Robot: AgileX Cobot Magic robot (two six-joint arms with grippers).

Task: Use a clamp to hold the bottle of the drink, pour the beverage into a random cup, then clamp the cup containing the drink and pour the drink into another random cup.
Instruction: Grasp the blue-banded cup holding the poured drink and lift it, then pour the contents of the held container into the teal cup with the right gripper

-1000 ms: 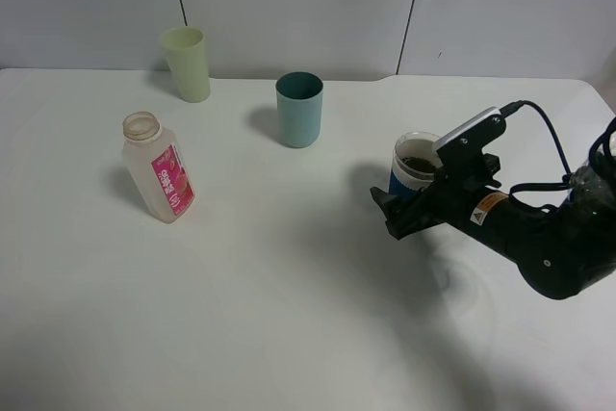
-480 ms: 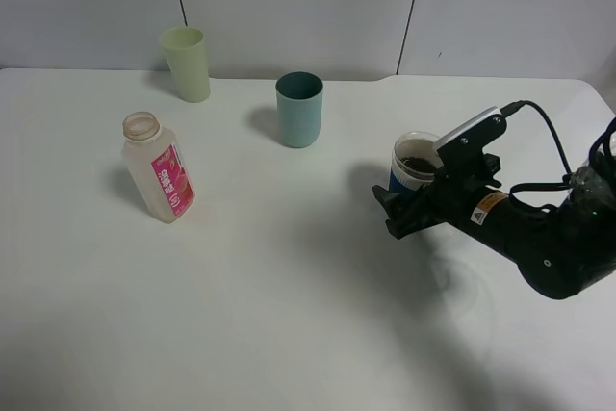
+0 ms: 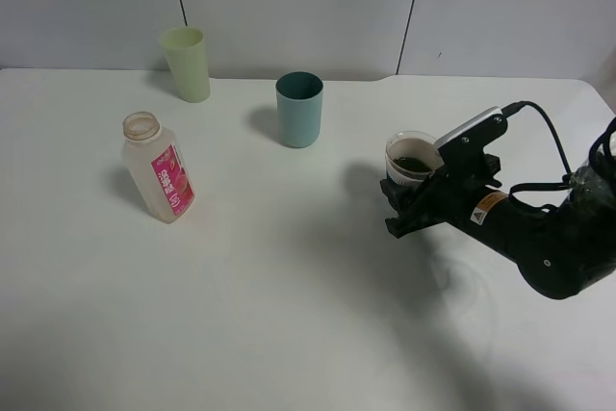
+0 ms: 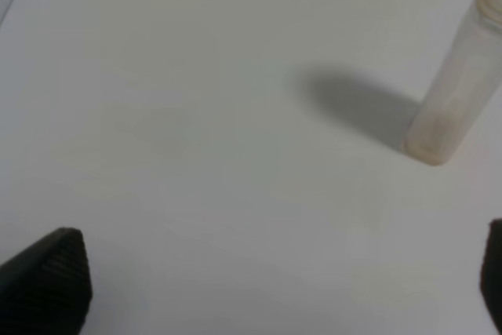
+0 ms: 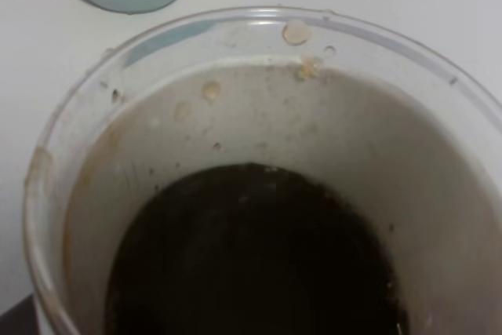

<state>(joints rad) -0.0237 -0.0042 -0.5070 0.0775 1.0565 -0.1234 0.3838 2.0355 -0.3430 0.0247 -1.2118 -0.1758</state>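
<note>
Now, w/ right gripper (image 3: 402, 195) clamped on short clear plastic cup (image 3: 408, 153) at right, lift level, carry slowly to plain teal-green tumbler (image 3: 299, 109) far-left of it, tip gradually so dark-brown beverage (image 5: 251, 264) won't slosh.

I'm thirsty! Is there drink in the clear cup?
Partly full: dark liquid covers the bottom of the clear cup, well below its rim.

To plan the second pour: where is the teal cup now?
In the high view, the teal cup stands at the back middle, right of the yellow-green cup and left of the clear cup.
</note>
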